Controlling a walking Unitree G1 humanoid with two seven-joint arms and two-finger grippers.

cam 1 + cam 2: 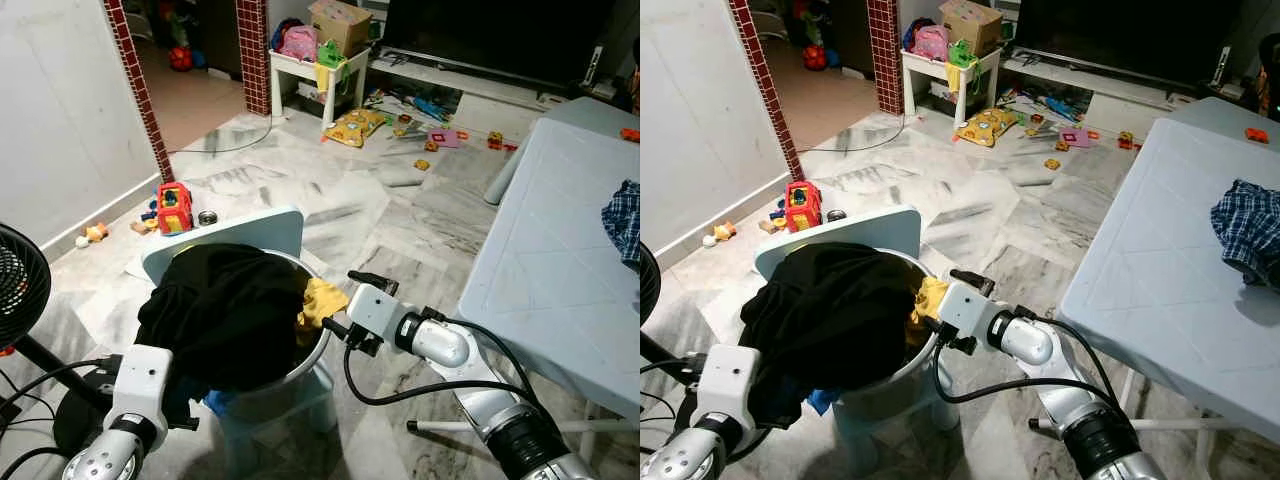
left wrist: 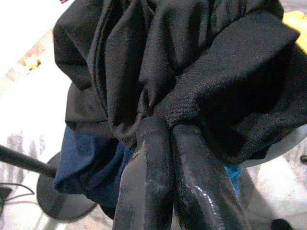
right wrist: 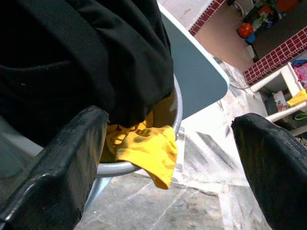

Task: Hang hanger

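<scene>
A black garment (image 1: 225, 310) is heaped in a silver basin (image 1: 318, 345) that stands on a pale blue chair (image 1: 265, 228). A yellow cloth (image 1: 322, 298) hangs over the basin's right rim. My left gripper (image 2: 165, 128) is at the near left side of the heap, its two fingers pinched shut on a fold of the black garment (image 2: 192, 72). My right gripper (image 1: 352, 305) is open just right of the basin. In the right wrist view the yellow cloth (image 3: 146, 151) lies between and beyond its spread fingers (image 3: 62, 167).
A pale blue table (image 1: 540, 260) stands close on the right with a plaid cloth (image 1: 625, 220) on it. A black fan (image 1: 20, 285) and cables are at the near left. Toys (image 1: 172, 205) litter the marble floor; a white side table (image 1: 320, 65) stands far back.
</scene>
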